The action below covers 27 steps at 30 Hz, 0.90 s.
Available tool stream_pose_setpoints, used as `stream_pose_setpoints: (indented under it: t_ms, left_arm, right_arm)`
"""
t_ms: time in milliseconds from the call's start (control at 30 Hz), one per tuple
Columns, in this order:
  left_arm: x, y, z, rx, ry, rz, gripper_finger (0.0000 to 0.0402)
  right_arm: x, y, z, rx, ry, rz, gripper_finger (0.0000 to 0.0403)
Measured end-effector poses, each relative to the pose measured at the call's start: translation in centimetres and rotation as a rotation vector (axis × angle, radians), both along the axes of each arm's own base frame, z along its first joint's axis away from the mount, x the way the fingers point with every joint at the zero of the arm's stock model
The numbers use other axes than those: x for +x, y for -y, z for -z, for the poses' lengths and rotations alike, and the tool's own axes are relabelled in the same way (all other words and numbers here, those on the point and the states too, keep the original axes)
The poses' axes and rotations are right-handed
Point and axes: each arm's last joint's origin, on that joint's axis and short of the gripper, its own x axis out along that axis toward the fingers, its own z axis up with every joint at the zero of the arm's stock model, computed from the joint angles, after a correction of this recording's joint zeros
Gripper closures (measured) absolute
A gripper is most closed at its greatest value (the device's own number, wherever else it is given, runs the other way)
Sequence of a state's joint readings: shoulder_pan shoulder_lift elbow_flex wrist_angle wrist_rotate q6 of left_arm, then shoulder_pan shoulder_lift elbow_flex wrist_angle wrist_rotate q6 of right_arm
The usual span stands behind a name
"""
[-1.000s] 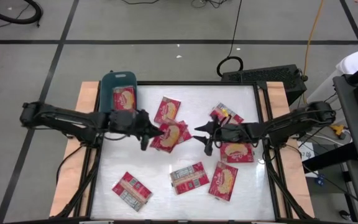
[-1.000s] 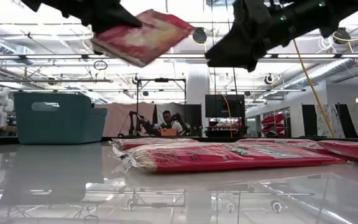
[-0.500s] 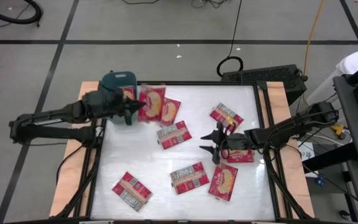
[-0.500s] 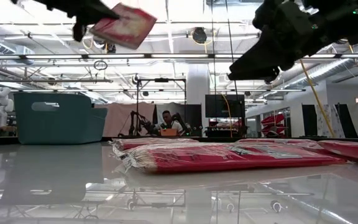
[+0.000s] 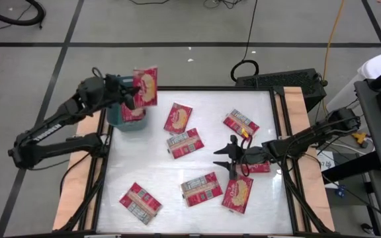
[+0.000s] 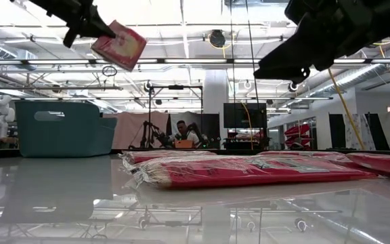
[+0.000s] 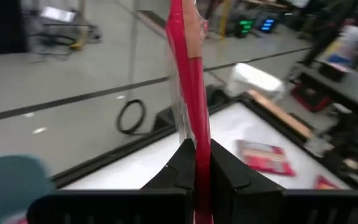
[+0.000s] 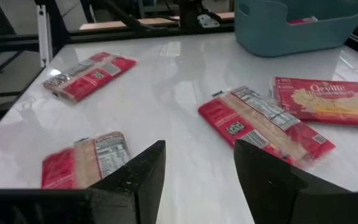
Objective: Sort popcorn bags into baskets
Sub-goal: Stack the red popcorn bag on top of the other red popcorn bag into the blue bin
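Observation:
My left gripper [image 5: 136, 96] is shut on a red popcorn bag [image 5: 146, 86], held high over the far side of the teal basket [image 5: 119, 121] at the table's far left. The basket has a red bag [image 5: 133, 114] inside it. In the low view, that held bag [image 6: 119, 45] hangs well above the basket [image 6: 63, 129]. My right gripper [image 5: 227, 156] hovers open over the table's right middle, with nothing between its fingers [image 8: 138, 180]. Several more bags lie flat on the table, such as two [image 5: 178, 118] [image 5: 184, 143] near the middle. My left gripper pinches one long side of the bag [image 7: 196, 149] between its two fingers. The fingers come nearly level from the table's left. The bag stands on edge and sticks out past the fingertips, lifted clear of the basket and the table.
Loose bags lie at the far right [image 5: 241, 123], near middle [image 5: 201, 188], near right [image 5: 237, 192] and near left [image 5: 139, 201]; one [image 5: 260, 166] is partly under my right arm. The white table top is bare between them. A black frame edges the table.
My left gripper has carried its bag from the table's middle up and toward the far left edge, and now holds it over the basket. The bag has turned from lying nearly flat to standing on edge. My right gripper has drifted a little toward the near edge.

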<state>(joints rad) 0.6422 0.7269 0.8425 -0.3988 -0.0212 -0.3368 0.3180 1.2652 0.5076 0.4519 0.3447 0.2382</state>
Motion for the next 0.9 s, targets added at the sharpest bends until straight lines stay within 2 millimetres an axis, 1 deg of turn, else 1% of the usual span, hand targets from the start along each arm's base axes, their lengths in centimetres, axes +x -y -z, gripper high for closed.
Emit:
stream_pose_setpoints:
  t_ms: [267, 567, 767, 900]
  left_arm:
    - [-1.4, -2.4, 1.3, -0.072, -0.108, -0.142, 0.0385]
    - [-1.6, -6.0, 3.6, -0.185, -0.228, -0.272, 0.0385]
    - [-1.4, -7.0, 5.7, -0.326, -0.343, -0.277, 0.0385]
    - [-1.2, -7.3, 6.6, -0.374, -0.409, -0.291, 0.0382]
  right_arm:
    - [-0.1, -0.3, -0.1, 0.004, 0.009, 0.012, 0.0218]
    - [-0.2, -0.7, -0.1, 0.016, 0.017, 0.024, 0.0218]
    - [-0.4, -1.2, -0.1, 0.016, 0.017, 0.004, 0.0218]
    - [-0.4, -1.2, -0.1, 0.019, 0.018, 0.006, 0.0218]
